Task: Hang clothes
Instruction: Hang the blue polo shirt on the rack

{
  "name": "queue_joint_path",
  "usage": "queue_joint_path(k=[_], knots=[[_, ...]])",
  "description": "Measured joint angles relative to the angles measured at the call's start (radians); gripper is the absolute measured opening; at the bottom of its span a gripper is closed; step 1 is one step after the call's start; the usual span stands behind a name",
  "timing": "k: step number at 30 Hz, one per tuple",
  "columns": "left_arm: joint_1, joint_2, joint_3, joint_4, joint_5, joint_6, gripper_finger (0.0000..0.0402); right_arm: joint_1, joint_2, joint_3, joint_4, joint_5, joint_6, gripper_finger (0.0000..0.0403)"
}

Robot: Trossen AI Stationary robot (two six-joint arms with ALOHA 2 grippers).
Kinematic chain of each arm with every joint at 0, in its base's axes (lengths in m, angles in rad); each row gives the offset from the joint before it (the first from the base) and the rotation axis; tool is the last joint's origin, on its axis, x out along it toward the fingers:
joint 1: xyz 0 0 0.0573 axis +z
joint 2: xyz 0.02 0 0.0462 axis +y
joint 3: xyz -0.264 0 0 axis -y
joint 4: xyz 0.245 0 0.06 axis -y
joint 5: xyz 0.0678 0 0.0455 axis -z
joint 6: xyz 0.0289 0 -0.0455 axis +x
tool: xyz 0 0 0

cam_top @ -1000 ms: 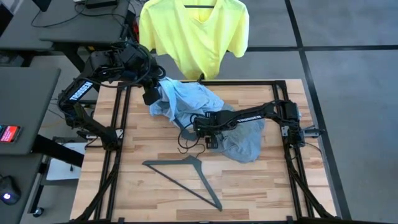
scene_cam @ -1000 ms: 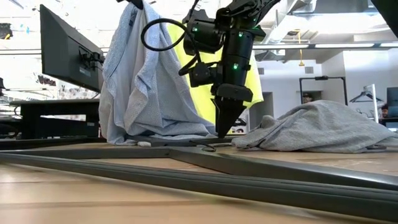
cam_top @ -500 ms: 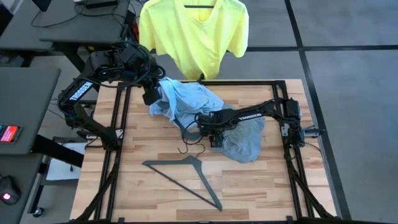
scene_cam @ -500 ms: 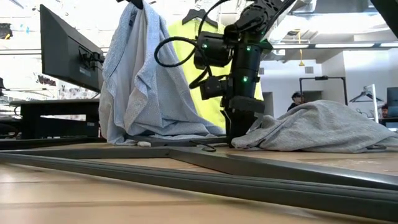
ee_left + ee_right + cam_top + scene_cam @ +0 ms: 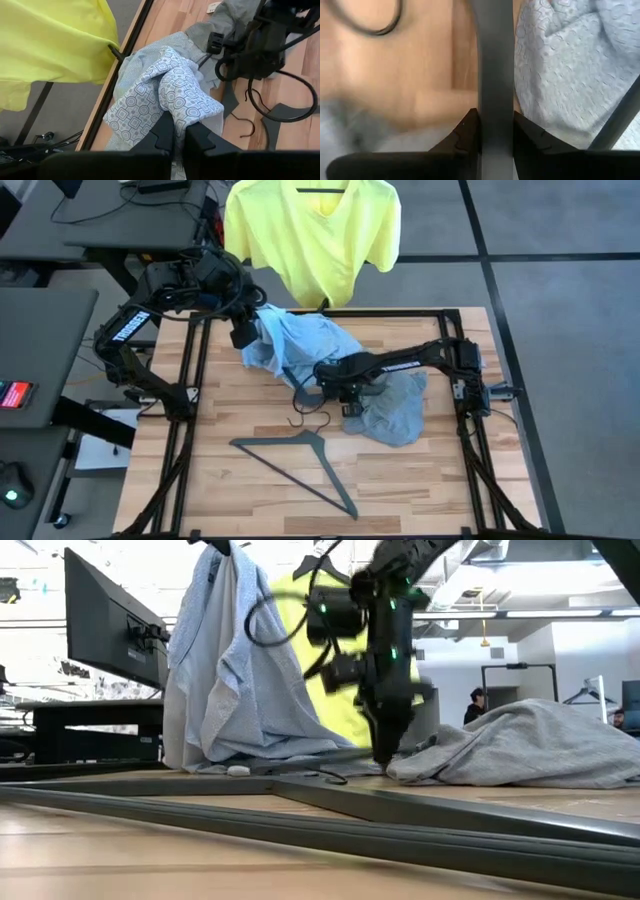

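Right gripper [image 5: 496,131] clamped across a dark hanger [image 5: 495,75] bar, just beside the pale blue shirt [image 5: 300,340] and nearer it than the grey T-shirt [image 5: 395,412]. Bar running straight ahead between the fingers. Left gripper [image 5: 175,136] pinching the blue shirt aloft. Yellow T-shirt [image 5: 312,230] hung beyond it.

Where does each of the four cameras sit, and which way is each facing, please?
High view: overhead, looking straight down; both arms, table, yellow T-shirt.
Low view: table height, looking level into the room; right gripper between blue shirt and grey T-shirt.
Left wrist view: on the left arm; left gripper shut on the blue shirt.
Right wrist view: on the right arm; gripper closed on a hanger bar.
Shared: every view shows the blue shirt.
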Motion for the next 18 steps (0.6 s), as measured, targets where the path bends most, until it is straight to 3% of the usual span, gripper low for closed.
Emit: queue_joint_path(k=[5,9,13,18], knots=[[0.000,0.000,0.000,0.015,-0.007,-0.010,0.0000,-0.010,-0.019,0.177,-0.270,-0.180,-0.010,0.0066],[0.000,0.000,0.001,0.013,-0.074,-0.018,0.0000,-0.029,-0.075,0.258,-0.428,-0.368,-0.031,0.0066],[0.000,0.000,0.001,0.012,-0.185,-0.054,0.0000,-0.055,-0.161,0.255,-0.487,-0.548,0.034,0.0066],[0.001,0.000,0.001,0.013,-0.204,-0.076,0.0000,-0.058,-0.298,0.220,-0.428,-0.679,0.164,0.0066]])
